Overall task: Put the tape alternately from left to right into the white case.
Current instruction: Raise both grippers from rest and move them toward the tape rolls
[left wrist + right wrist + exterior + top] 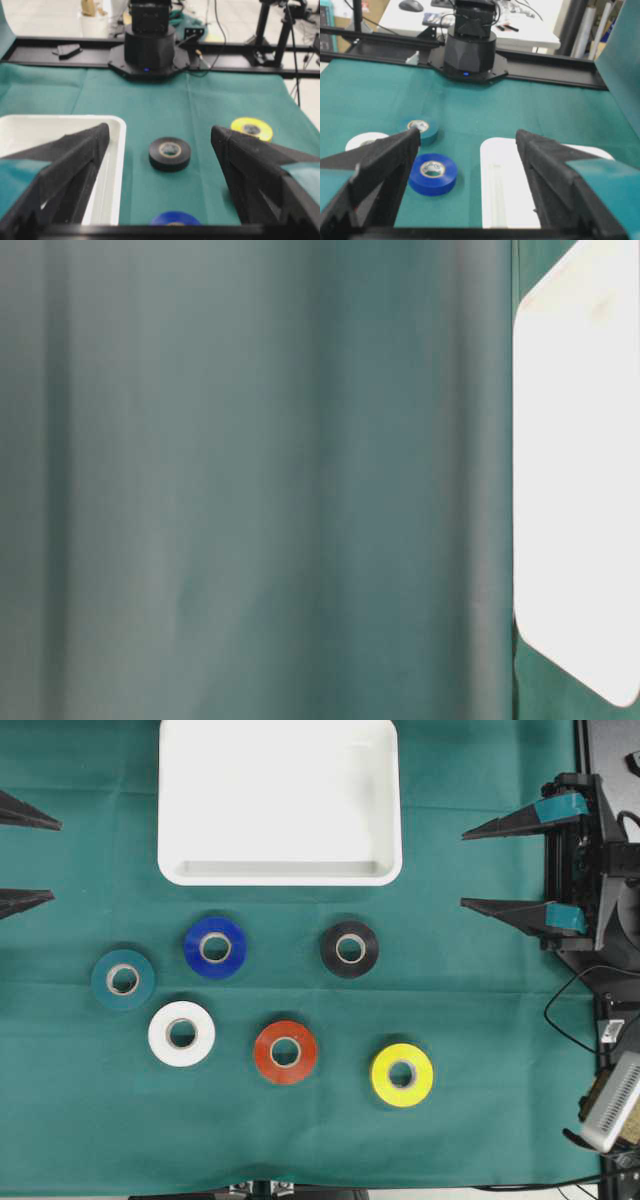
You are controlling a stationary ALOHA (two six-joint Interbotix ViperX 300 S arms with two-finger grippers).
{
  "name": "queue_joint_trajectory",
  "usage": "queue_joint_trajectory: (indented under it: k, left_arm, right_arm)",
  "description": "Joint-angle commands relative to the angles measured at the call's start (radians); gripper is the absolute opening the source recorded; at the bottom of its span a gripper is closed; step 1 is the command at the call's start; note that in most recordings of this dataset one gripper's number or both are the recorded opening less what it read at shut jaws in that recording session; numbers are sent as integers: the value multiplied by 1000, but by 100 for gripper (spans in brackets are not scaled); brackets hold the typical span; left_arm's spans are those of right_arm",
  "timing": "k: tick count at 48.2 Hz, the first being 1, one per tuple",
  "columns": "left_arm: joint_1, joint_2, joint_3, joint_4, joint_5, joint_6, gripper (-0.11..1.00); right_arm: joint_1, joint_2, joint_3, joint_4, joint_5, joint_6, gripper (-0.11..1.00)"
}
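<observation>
The white case [170, 800] lies empty at the top centre of the green cloth. Below it several tape rolls lie flat: teal [123, 980], blue [215, 947], white [181, 1033], red [285, 1052], black [350, 949], yellow [402, 1075]. My left gripper [25, 860] stands open at the left edge, far from the rolls; between its fingers the left wrist view shows the black roll [170, 153] and the case rim [116, 165]. Wide open too, the right gripper [468, 870] hangs at the right, level with the case; its wrist view shows the blue roll [433, 173] and the case [505, 185].
Black arm hardware and cables [600, 870] crowd the right edge. The far arm base [149, 47] stands beyond the cloth. The table-level view shows only blurred green cloth [250, 480] and a white shape [580, 470].
</observation>
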Motion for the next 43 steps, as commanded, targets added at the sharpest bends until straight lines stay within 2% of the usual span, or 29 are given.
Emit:
queue_joint_trajectory:
  k: [1,11,22,43]
  left_arm:
    - [-3,23,-29,-3,15,-2,67]
    - [-2,97,-81,-3,97,-44,66]
    - [9,183,-130,-3,158,-75,67]
    - [18,399,-258,-3,270,-86,65]
  right_arm:
    - [-2,20,-20,0,-5,9,85]
    - [-2,94,-57,0,34,49,85]
    - [-2,172,-110,0,107,60,84]
    - [-2,311,-179,2,175,64,84]
